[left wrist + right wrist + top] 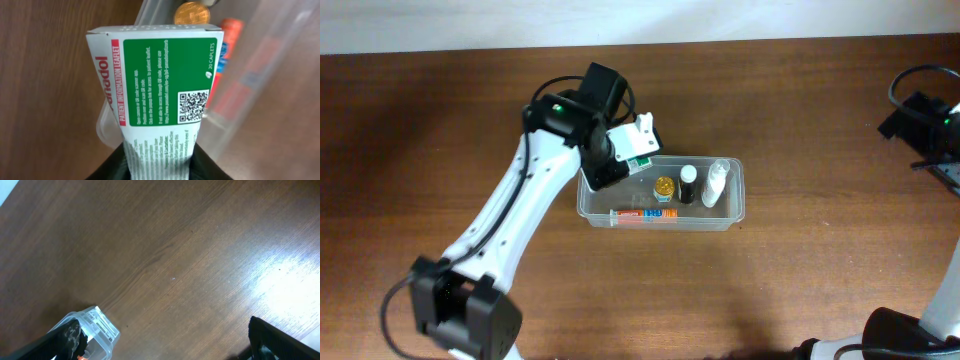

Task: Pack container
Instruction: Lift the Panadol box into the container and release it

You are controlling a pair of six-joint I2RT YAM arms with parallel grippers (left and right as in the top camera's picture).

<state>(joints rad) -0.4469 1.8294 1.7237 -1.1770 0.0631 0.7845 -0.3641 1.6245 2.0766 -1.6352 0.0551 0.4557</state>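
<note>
The clear plastic container [734, 203] sits mid-table. It holds an orange tube [645, 214], a gold-lidded jar [665, 187], a black bottle [688, 185] and a white bottle [716, 184]. My left gripper [618, 152] is opening around a white and green medicine box [640, 141], above the container's back left corner. In the left wrist view the box [160, 85] fills the middle, between the fingers [157, 167], with the gold lid [192, 12], the orange tube [229, 42] and the container wall [265, 75] beyond. My right gripper [170, 350] is open and empty, far right of the container [100, 327].
The right arm [925, 115] rests at the table's far right edge. Brown wooden tabletop [800, 290] surrounds the container. A pale wall strip runs along the back edge.
</note>
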